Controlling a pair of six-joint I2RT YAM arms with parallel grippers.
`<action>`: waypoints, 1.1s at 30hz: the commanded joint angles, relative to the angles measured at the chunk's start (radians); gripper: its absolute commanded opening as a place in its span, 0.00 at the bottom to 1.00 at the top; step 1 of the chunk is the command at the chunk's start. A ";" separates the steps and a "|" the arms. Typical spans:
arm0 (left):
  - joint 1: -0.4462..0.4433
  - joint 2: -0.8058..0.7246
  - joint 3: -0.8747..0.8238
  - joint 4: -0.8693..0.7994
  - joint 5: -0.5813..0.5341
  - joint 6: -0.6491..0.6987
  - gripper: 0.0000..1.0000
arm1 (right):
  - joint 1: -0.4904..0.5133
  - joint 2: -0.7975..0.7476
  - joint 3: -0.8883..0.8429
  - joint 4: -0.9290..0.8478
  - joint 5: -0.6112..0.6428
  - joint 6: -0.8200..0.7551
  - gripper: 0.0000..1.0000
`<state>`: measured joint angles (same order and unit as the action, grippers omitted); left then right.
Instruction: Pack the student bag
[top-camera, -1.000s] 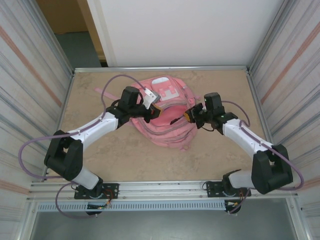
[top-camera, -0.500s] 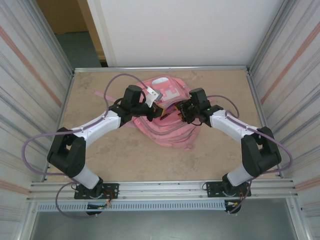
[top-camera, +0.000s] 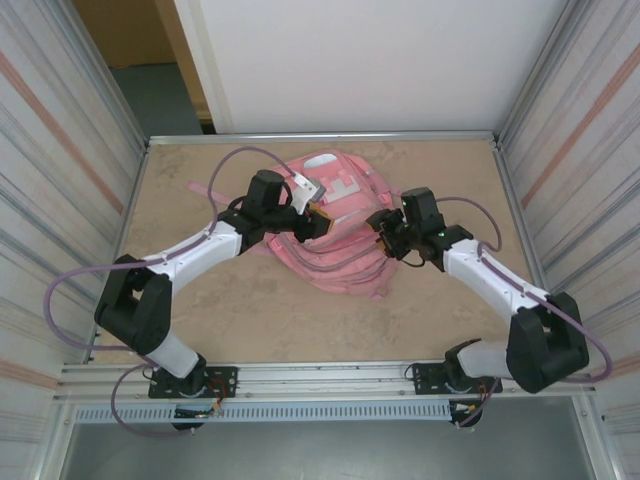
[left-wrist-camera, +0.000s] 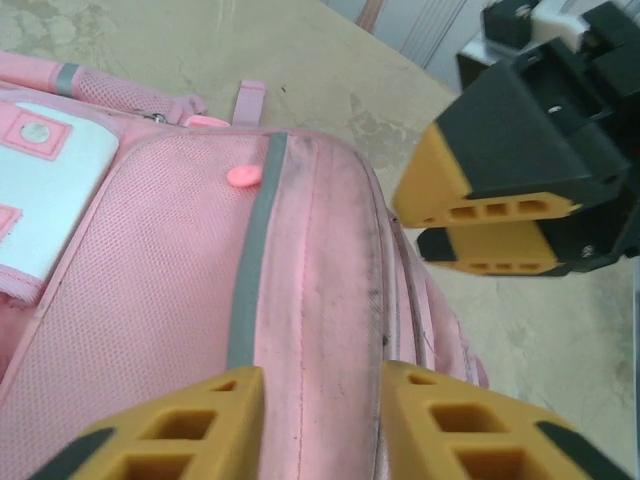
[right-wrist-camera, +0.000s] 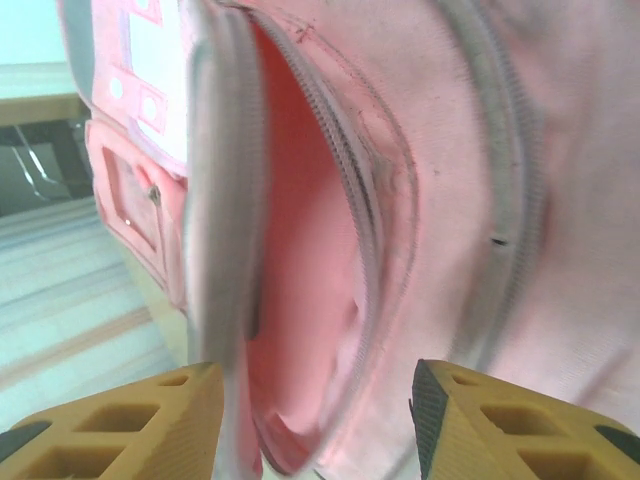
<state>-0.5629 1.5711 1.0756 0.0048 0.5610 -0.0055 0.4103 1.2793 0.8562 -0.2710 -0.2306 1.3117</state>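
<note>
Seen from above, the student bag (top-camera: 345, 265) lies mid-worktop (top-camera: 220, 320), flanked closely by the left hand (top-camera: 320, 218) and the right hand (top-camera: 381, 227); in the left wrist view, that hand's fingers (left-wrist-camera: 180, 425) are parted over a grey-striped seam, and nothing is clamped; in the right wrist view, the fingers (right-wrist-camera: 110, 425) are spread wide before an unzipped compartment; work at this mouth is judged the step in hand; next, a firm pinch on its lip or zip pull is called for.
</note>
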 joint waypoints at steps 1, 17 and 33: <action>0.014 -0.046 -0.032 -0.024 0.019 0.026 0.40 | -0.014 -0.078 -0.019 -0.132 0.045 -0.183 0.52; 0.229 0.042 -0.051 -0.180 0.087 -0.582 0.47 | 0.045 -0.018 0.044 -0.239 0.053 -0.478 0.54; 0.201 0.185 0.001 -0.176 0.086 -0.701 0.46 | 0.038 0.120 0.087 -0.172 0.079 -0.510 0.54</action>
<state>-0.3569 1.7092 1.0405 -0.1535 0.6178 -0.6716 0.4622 1.3682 0.9070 -0.4686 -0.1574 0.8398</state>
